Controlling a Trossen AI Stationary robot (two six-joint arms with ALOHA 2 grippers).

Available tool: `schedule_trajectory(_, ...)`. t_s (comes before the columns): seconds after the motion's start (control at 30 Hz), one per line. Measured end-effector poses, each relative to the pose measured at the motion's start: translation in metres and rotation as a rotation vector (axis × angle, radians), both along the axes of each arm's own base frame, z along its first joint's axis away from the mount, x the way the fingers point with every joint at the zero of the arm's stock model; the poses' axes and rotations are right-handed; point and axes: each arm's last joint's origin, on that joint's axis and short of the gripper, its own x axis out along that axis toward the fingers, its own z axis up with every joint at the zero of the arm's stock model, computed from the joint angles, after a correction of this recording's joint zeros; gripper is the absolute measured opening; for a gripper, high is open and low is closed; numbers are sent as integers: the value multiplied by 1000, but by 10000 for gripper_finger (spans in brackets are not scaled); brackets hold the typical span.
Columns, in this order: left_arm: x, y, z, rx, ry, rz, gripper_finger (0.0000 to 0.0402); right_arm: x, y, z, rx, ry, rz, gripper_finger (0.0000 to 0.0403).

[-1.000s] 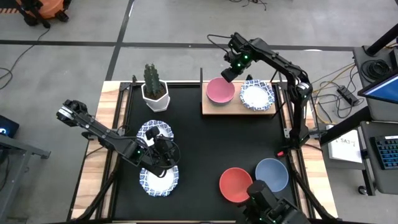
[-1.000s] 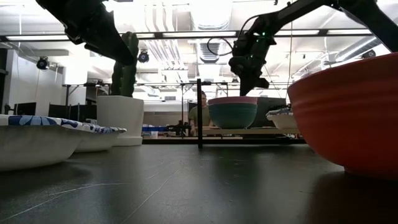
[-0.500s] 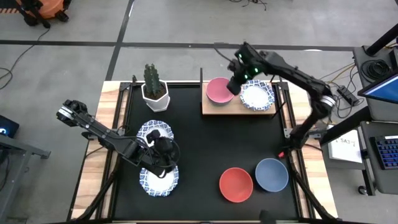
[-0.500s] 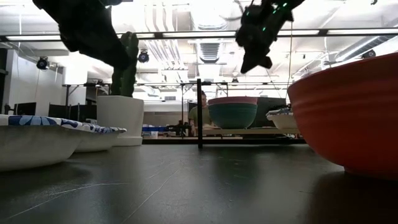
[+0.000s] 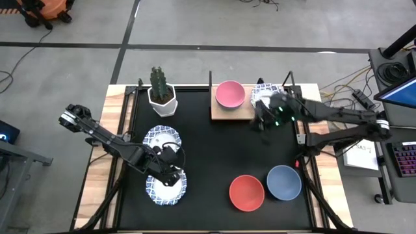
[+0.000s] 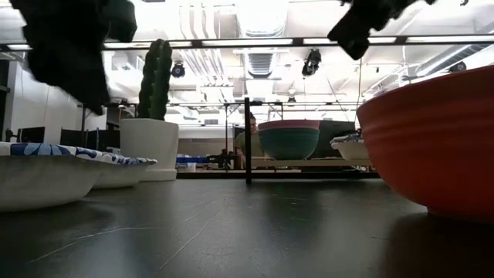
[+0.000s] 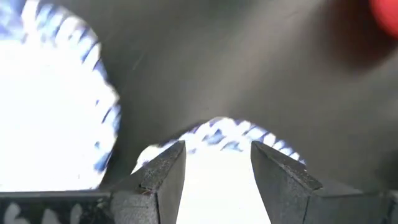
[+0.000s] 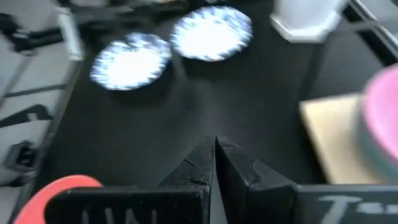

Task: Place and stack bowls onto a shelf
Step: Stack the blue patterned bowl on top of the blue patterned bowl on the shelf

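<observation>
My left gripper (image 5: 170,170) (image 7: 217,152) is open and hovers over the near white bowl with a blue patterned rim (image 5: 166,188) (image 7: 217,134). A second such bowl (image 5: 161,138) (image 7: 50,112) sits just beyond it. The light-wood shelf (image 5: 224,114) carries a pink bowl (image 5: 230,94) stacked in a green one (image 6: 288,143), and beside them a white-blue bowl (image 5: 265,90), partly hidden by my right arm. My right gripper (image 5: 263,118) (image 8: 214,143) is shut and empty, in the air off the shelf's near edge. A red bowl (image 5: 247,193) and a blue bowl (image 5: 284,182) rest on the table near its near edge.
A cactus in a white faceted pot (image 5: 162,94) stands at the far left of the black tabletop (image 5: 214,156), left of the shelf. The shelf's thin black posts (image 5: 210,84) rise at its corners. The table's middle lies bare between the bowls.
My right gripper has left the pink bowl on the shelf, risen, and swung toward the table's near and right side, now past the shelf's near edge. My left gripper has shifted a little toward the near edge, over the near white-blue bowl. No bowl has moved.
</observation>
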Motion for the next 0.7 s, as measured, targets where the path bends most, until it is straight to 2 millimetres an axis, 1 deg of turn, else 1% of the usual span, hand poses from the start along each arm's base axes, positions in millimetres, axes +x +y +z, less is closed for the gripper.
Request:
schedule_trajectory(0.1,-6,5,-3,-60,86,95,165,-7,20,-15,-22,-136,87,9)
schedule_trajectory(0.23,-5,8,-4,-105,93,184,165,-13,35,-30,-37,-282,158,9)
schedule_trajectory(0.3,-4,10,-4,-118,95,204,165,-15,39,-35,-46,-320,175,9)
schedule_trajectory(0.4,-1,17,-4,-122,96,242,164,-17,41,-42,-62,-329,193,9)
schedule_trajectory(0.57,8,41,-5,-96,97,298,156,-18,40,-44,-89,-328,202,9)
schedule_trajectory(0.7,12,60,-10,-49,153,328,143,-18,40,-41,-116,-343,213,9)
